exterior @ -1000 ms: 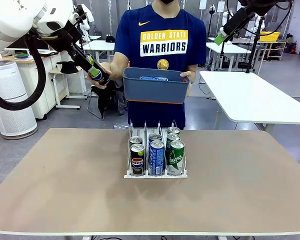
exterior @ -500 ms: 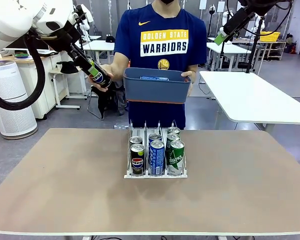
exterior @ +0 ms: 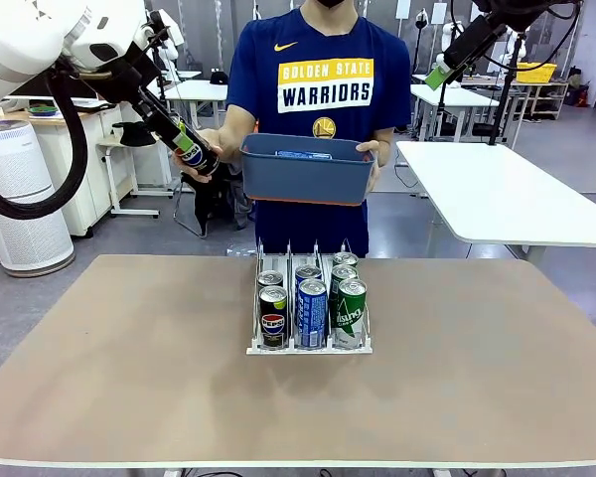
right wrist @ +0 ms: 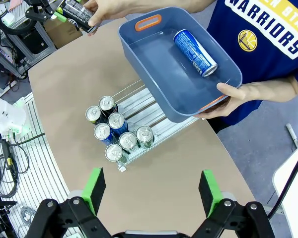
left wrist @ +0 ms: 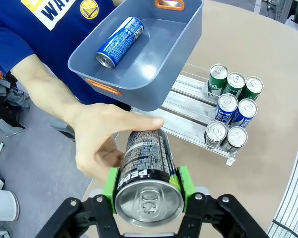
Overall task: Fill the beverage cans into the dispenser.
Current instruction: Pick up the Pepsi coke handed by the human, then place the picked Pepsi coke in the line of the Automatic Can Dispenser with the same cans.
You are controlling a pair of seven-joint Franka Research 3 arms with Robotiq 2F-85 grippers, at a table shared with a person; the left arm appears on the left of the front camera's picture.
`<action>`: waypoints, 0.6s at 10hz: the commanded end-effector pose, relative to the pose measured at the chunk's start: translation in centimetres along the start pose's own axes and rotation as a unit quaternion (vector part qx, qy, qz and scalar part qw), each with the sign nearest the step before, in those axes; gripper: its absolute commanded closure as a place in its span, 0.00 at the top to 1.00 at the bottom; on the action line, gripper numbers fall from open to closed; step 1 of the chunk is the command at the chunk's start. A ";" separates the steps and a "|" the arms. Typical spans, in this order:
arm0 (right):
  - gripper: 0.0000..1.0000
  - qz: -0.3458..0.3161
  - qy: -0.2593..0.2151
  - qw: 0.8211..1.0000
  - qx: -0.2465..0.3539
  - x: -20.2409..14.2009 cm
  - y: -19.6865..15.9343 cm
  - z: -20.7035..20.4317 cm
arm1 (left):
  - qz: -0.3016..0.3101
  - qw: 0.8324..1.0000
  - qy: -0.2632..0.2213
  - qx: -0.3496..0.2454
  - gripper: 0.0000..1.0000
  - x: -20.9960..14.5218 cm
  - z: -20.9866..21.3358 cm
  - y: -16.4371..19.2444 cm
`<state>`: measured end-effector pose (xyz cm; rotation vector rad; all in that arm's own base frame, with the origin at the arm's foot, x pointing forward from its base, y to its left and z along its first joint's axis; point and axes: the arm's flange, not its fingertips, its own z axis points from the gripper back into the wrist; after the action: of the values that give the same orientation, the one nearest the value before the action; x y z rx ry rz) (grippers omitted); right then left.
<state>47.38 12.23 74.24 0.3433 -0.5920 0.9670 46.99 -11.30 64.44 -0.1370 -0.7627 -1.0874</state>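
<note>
My left fingers (left wrist: pixel 111 182) pinching black Pepsi can (left wrist: pixel 148 171) near its top; person's hand (left wrist: pixel 102 139) grips same can. Person's other hand holds blue-grey tub (left wrist: pixel 181 47), blue can (left wrist: pixel 120 41) lying inside. My right fingers (right wrist: pixel 95 188) spread, holding nothing, high over tabletop (right wrist: pixel 179 168). Dispenser (left wrist: pixel 186 108) mid-tabletop, seven cans (right wrist: pixel 116 121) at robot-side end.

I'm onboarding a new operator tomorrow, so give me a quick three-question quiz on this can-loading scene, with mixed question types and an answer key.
1. True or false: the left end effector is shut on a black Pepsi can that the person's hand also touches.
2. How many cans stand in the dispenser?
3. The lone can lying in the tub is: A) green, B) blue, C) black.

Key: 1 true; 2 seven; 3 B.
</note>
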 end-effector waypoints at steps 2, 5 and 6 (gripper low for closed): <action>1.00 0.005 -0.007 1.000 0.002 -0.1 0.0 0.1 | -0.003 1.000 0.000 -0.001 0.00 0.0 0.0 0.0; 1.00 0.005 -0.007 1.000 0.002 -0.1 0.0 0.1 | -0.003 1.000 0.000 -0.001 0.00 0.0 0.0 0.0; 1.00 0.005 -0.007 1.000 0.002 -0.1 0.0 0.1 | -0.003 1.000 0.000 -0.001 0.00 0.0 0.0 0.0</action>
<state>47.38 12.23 74.24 0.3433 -0.5920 0.9670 46.99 -11.46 64.34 -0.1381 -0.7591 -1.0911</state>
